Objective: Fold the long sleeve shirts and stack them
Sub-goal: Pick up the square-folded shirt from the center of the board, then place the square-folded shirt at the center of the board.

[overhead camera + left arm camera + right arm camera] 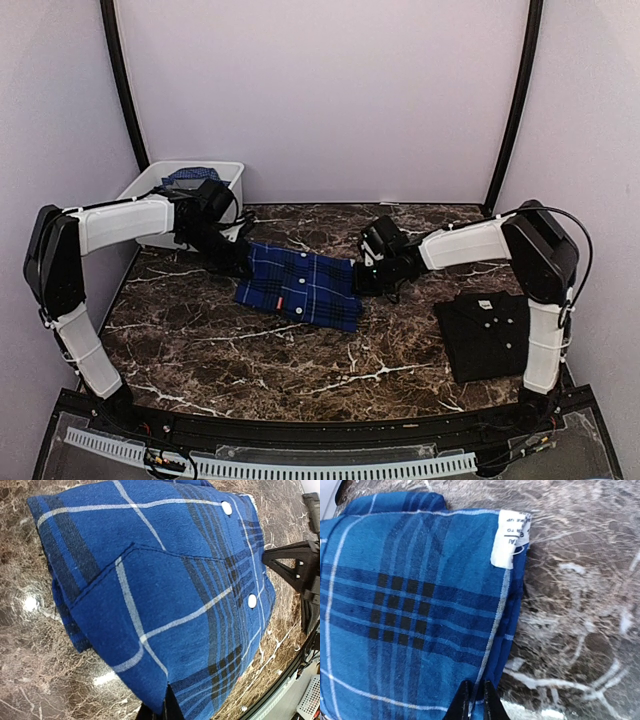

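Observation:
The blue plaid shirt lies folded in the middle of the marble table. My left gripper is shut on its left edge; in the left wrist view the cloth with its chest pocket and white buttons fills the frame, pinched at my gripper. My right gripper is closing on the shirt's right edge; in the right wrist view my gripper closes on the hem below a white care label. The black shirt with white buttons lies folded at the right, near my right arm's base.
A white plastic tub holding some blue cloth stands at the back left corner, behind my left arm. Dark marble table stretches in front of the plaid shirt. Walls enclose the back and both sides.

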{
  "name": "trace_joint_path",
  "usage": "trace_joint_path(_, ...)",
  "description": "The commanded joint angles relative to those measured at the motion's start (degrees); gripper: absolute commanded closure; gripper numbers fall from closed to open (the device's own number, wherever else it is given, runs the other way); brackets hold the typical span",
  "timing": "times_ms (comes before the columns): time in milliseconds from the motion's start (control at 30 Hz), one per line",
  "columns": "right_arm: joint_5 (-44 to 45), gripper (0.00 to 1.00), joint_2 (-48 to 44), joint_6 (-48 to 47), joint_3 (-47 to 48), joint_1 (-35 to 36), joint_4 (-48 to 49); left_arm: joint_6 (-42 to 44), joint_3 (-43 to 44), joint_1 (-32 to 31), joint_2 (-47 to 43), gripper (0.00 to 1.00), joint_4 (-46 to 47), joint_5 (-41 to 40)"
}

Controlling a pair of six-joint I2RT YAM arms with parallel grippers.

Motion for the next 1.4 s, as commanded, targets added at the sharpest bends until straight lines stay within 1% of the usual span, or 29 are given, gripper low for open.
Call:
trace_joint_path(0, 0.2, 0.92, 2.9, 1.4, 2.1, 1.7, 1.5, 3.6, 4.5, 0.5, -3.6, 1.00, -5.1, 0.3)
trace_joint_path(167, -1.5, 0.97, 6.7, 3.2, 3.7, 3.8, 3.9, 5.4, 8.5, 0.4, -4.3, 1.00, -6.8, 0.0)
trace_joint_path(333, -3.9, 0.98, 10.0, 7.8, 4.4, 7.0, 10.3, 6.1, 16.7, 0.5, -3.4, 1.00, -7.3, 0.6)
trace_joint_path(433, -7.8, 0.98, 13.2, 12.1, 5.7, 8.5, 17.7, 5.4, 21.0, 0.4, -1.8, 1.00, -6.8, 4.2)
trace_joint_path(500, -10.2, 0.98, 16.3, 14.4, 8.2, 9.5, 21.7, 4.5, 23.4, 0.3, -0.9, 1.00, -5.5, 7.0)
trace_joint_path(633, -14.2, 0.97, 22.3, 19.1, 13.3, 10.7, 28.7, 3.0, 23.8, 0.2, 1.0, 1.00, -2.1, 11.2)
trace_joint_path(700, -15.3, 0.96, 24.9, 19.5, 16.6, 10.6, 28.4, 2.2, 23.5, 0.1, 1.7, 1.00, -1.3, 12.0)
trace_joint_path(867, -16.2, 0.91, 26.9, 18.1, 21.5, 10.2, 27.3, 1.2, 21.4, -0.1, 0.8, 1.00, 0.3, 12.6)
trace_joint_path(967, -17.1, 0.90, 28.1, 17.8, 23.6, 10.0, 27.1, 1.0, 20.5, -0.1, 0.5, 1.00, 0.9, 13.5)
trace_joint_path(1033, -15.6, 0.90, 27.8, 17.5, 23.1, 9.9, 26.7, 0.9, 20.1, -0.1, 0.5, 1.00, 1.0, 13.4)
trace_joint_path(1133, -13.9, 0.86, 25.8, 17.2, 19.7, 8.7, 28.4, 1.1, 19.3, -0.1, 0.1, 1.00, 1.0, 13.4)
trace_joint_path(1200, -15.9, 0.81, 25.5, 17.1, 19.1, 7.4, 30.3, 1.4, 18.7, -0.1, -0.2, 1.00, 0.9, 13.4)
trace_joint_path(1267, -17.7, 0.79, 25.6, 16.9, 19.2, 6.4, 31.5, 1.5, 18.3, -0.1, -0.4, 1.00, 0.8, 13.5)
trace_joint_path(1367, -18.1, 0.77, 24.4, 16.8, 17.9, 5.1, 32.5, 1.6, 18.1, -0.1, -0.5, 1.00, 0.7, 13.7)
